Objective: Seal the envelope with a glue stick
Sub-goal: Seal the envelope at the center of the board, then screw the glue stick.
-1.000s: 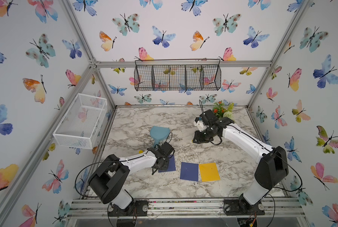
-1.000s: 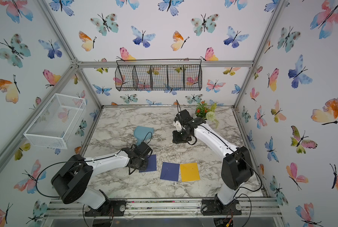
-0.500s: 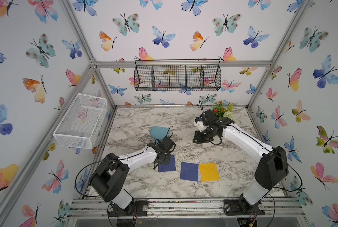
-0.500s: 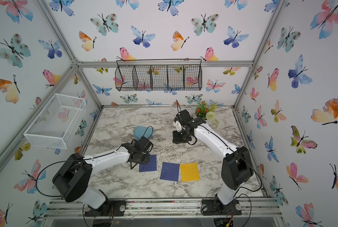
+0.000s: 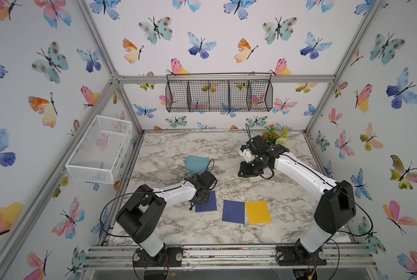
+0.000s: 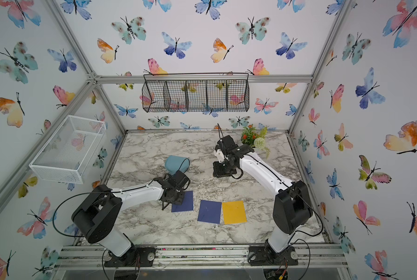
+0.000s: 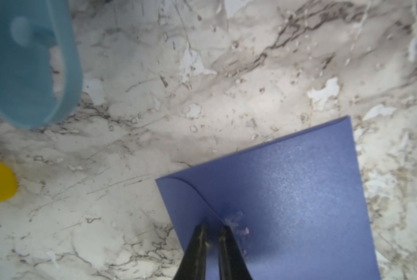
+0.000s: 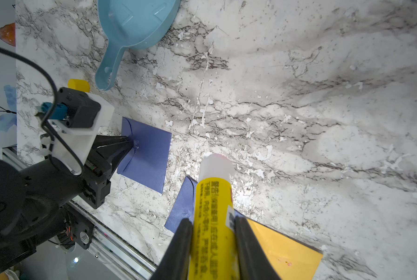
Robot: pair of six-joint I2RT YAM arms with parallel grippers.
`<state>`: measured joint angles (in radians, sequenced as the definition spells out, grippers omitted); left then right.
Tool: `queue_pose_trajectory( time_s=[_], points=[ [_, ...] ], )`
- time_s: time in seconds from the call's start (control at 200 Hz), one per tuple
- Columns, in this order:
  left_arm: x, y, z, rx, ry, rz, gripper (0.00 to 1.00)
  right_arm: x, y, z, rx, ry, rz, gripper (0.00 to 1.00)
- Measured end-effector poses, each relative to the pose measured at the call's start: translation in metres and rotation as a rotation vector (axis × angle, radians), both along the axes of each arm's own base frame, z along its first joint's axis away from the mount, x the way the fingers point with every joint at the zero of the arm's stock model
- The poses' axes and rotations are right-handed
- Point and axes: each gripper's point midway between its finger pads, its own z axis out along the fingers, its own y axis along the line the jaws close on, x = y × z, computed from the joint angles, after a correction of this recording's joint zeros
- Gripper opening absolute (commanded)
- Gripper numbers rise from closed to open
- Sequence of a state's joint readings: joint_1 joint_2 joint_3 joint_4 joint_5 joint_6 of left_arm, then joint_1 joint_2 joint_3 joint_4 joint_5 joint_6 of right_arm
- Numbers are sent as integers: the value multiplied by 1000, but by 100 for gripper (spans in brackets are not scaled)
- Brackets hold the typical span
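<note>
Right wrist view: the right gripper [image 8: 213,219] was clenched on the glue stick [image 8: 212,201], with the tube clamped between its two fingers and projecting ahead of the fingertips. The stick was a bright yellow tube printed with black characters, with a white label band on one side. It was uncapped, and a rounded, whitish, faintly pink glue tip was exposed at the far end. A yellow cap [image 8: 79,85], probably its own, lay well ahead of this gripper, just beside the handle of a blue scoop [image 8: 134,21]. In both top views the right gripper was held up over the marble tabletop [image 5: 178,150], well apart from the envelopes. Left wrist view: the left gripper [image 7: 213,228] was nearly closed, with only a narrow slit between its fingers and nothing visibly in it. Its tips were set on the folded-down flap point of a navy envelope [image 7: 287,194]. Pale smears beside those tips suggested that glue had been applied and the flap folded over, so pressing the flap home appeared to be the step in hand. Releasing the flap and setting the stick down seemed to be what was left. A second navy envelope [image 5: 233,211] and a yellow envelope [image 5: 258,212] lay edge to edge beside the left gripper, untouched.
</note>
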<state>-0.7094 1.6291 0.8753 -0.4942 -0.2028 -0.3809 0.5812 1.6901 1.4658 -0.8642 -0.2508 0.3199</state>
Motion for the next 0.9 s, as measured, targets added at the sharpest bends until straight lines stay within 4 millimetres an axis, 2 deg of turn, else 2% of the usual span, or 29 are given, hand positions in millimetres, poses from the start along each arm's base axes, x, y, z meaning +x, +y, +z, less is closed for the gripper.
queue_pose_trajectory(
  time_s=[0.225,0.37,0.44,0.491,0.581,0.656,0.716,0.746,0.761,0.766,0.901],
  points=[
    [0,0,-1,-1,-2,0,16,-2,-2,-1,-8,10,0,2],
    [1,0,1,-2,-5,-1,20,-1,-2,-1,-13,5,-4,2],
    [1,1,7,-5,-8,-1,22,1,-2,2,-9,-4,-6,2],
    [5,0,17,-21,-30,-5,24,4,0,5,3,-19,-10,2],
    [21,-9,53,-93,-121,-6,24,10,6,19,52,-59,-31,2],
    [39,-20,98,-195,-244,-10,25,15,15,41,134,-106,-45,2],
    [49,-28,129,-273,-321,-18,26,17,25,65,230,-148,-47,2],
    [54,-34,153,-331,-380,-27,27,18,31,78,284,-172,-44,2],
    [55,-35,156,-340,-389,-29,28,19,35,86,319,-187,-44,2],
    [57,-37,163,-358,-407,-34,28,19,35,88,326,-188,-44,2],
    [63,-49,238,-543,-594,-78,37,12,57,149,630,-290,-17,2]
  ],
)
